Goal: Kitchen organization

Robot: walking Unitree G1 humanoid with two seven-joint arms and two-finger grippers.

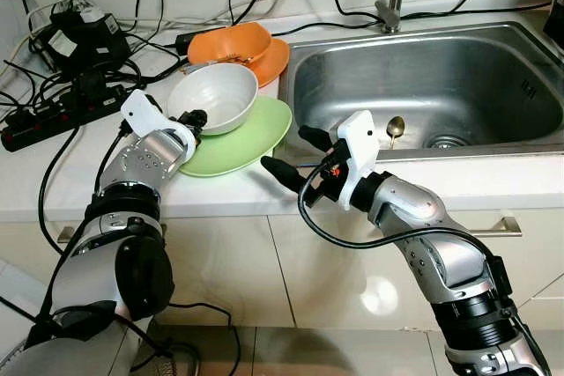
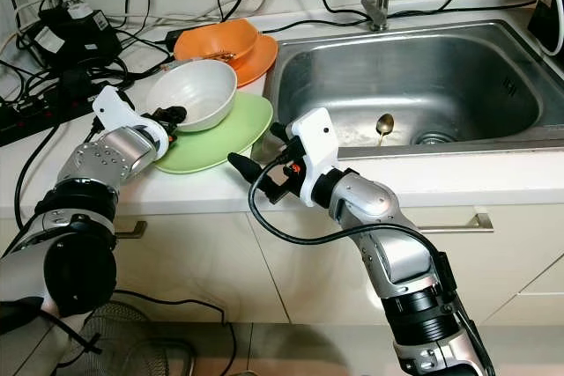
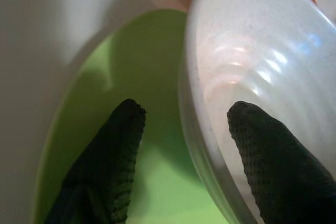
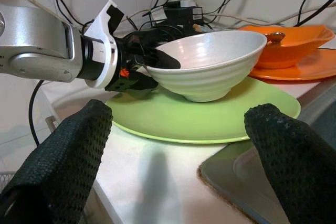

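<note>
Two bowls and two plates are sitting on the white surface (image 1: pixel 35 173): one white bowl (image 1: pixel 216 94) on one green plate (image 1: pixel 242 134), and one orange bowl (image 1: pixel 231 41) on one orange plate (image 1: pixel 273 61). One spoon (image 1: pixel 396 127) is lying in the steel sink (image 1: pixel 476 77), beyond the right pincer.

The white bowl is glossy, faintly speckled and ribbed inside, and it is tilting, with its near rim dipped. The left pincer (image 1: pixel 189 121) is straddling that near rim: one finger (image 3: pixel 273 161) is lying inside the bowl and the other finger (image 3: pixel 113 156) is outside it, over the green plate. The fingers are partly apart around the wall; whether they are actually pressing on it appears likely but cannot be told for certain. The orange pair is standing just beyond the white bowl, away from this pincer.

The right pincer (image 1: pixel 295 154) is hovering at the surface's front edge, just beside the green plate and the sink's corner, with its fingers spread wide and holding nothing.

A small object is resting in the orange bowl, too small to identify. The tangle of black cables and a power strip (image 1: pixel 44 121) behind the left pincer is partly cut off by the frame edge.
</note>
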